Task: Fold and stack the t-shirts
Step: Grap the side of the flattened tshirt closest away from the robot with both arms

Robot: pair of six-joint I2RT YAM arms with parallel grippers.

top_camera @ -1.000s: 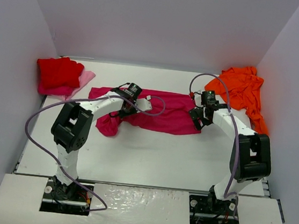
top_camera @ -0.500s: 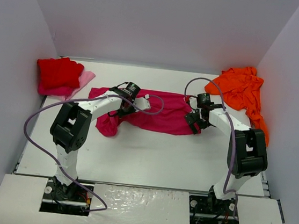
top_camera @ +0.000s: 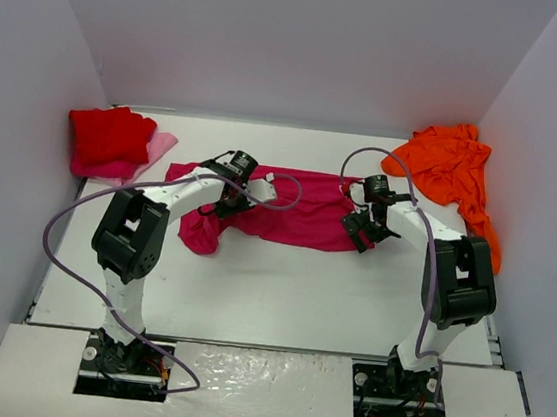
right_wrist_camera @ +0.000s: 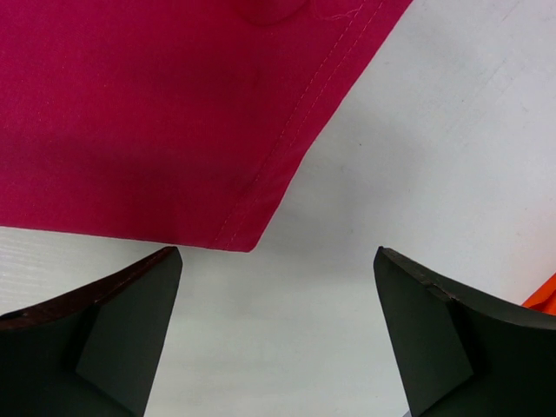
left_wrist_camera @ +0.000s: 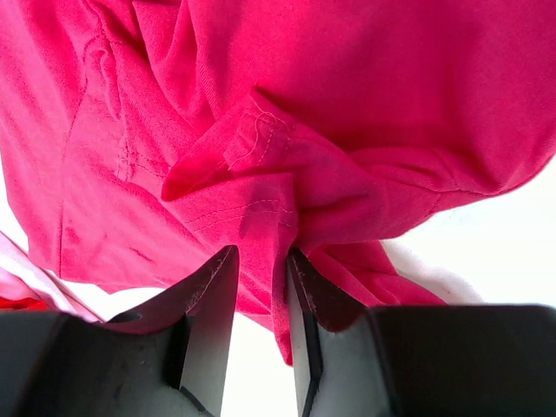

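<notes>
Left gripper (left_wrist_camera: 261,258) is partly open at a fold of the one magenta t-shirt (top_camera: 303,216); right gripper (right_wrist_camera: 276,261) stands wide open just over its hem corner. We count also one red t-shirt (top_camera: 111,134) well left of the left gripper, one orange t-shirt (top_camera: 454,168) right of the right gripper. Left arm (top_camera: 179,195) and right arm (top_camera: 420,223) reach forward, elbows bent.

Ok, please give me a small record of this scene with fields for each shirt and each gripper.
magenta-pink cloth t-shirt: spread across the middle of the white table, left end bunched
bright red cloth t-shirt: folded, far left corner, on a light pink cloth
orange cloth t-shirt: crumpled, far right corner
left gripper: partly open at a fold of the magenta-pink t-shirt
right gripper: open, above that shirt's hem corner, holding nothing
</notes>
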